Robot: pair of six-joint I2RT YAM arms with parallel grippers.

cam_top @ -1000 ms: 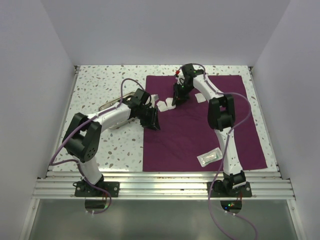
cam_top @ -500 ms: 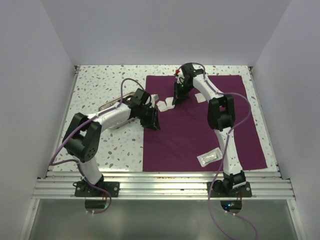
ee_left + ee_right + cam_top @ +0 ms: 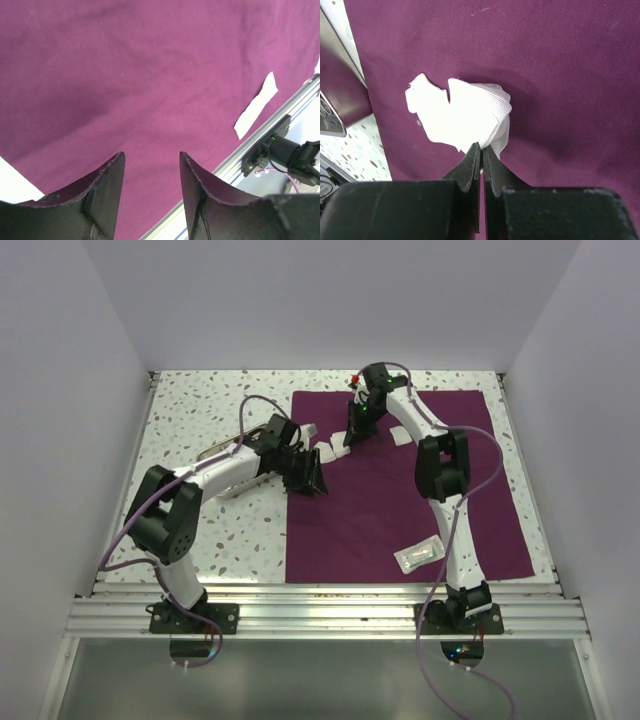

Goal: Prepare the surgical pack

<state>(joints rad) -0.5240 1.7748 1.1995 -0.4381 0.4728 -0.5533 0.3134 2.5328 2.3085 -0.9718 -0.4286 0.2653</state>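
Purple cloth (image 3: 400, 490) lies spread flat over the right half of a speckled table (image 3: 200, 530), seen from above. A clear pouch (image 3: 418, 555) rests on its near part. A few white gauze squares (image 3: 326, 452) lie close to the cloth's far left corner. A steel tray (image 3: 213, 451) sits on the bare table just left of the cloth, partly under the left arm. The left hand (image 3: 308, 476) is at the cloth's left edge. The right hand (image 3: 350, 437) reaches down among the gauze.

From the left wrist, the left hand (image 3: 150, 165) hangs over plain purple cloth (image 3: 150, 65). Its two dark fingers (image 3: 107, 185) are apart with nothing between them. The pouch (image 3: 256, 106) shows as a pale strip farther off.

From the right wrist, the right hand (image 3: 481, 150) has its fingers (image 3: 467, 167) pressed together, pinching the edge of one crumpled gauze square (image 3: 460, 117). The gauze rests on the cloth (image 3: 560, 75), near its edge.
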